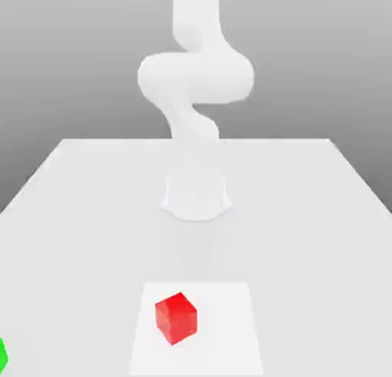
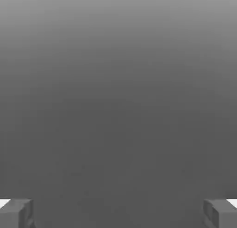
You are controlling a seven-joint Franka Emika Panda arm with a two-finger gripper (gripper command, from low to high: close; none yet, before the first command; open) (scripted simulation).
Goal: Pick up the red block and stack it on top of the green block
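Note:
The red block (image 1: 176, 318) rests on the white table (image 1: 306, 215) near its front edge, a little to the exterior view's left of centre. A sliver of the green block (image 1: 2, 355) pokes in at the exterior view's far left edge, on the table's front corner. In the hand view my gripper (image 2: 118, 214) is open: its two grey fingertips (image 2: 16, 213) stand far apart with nothing between them, and plain grey background lies behind them.
The white arm (image 1: 195, 77) rises from its round base (image 1: 196, 196) at the middle of the table and bends upward out of the picture. A lighter square patch (image 1: 230, 329) lies under the red block.

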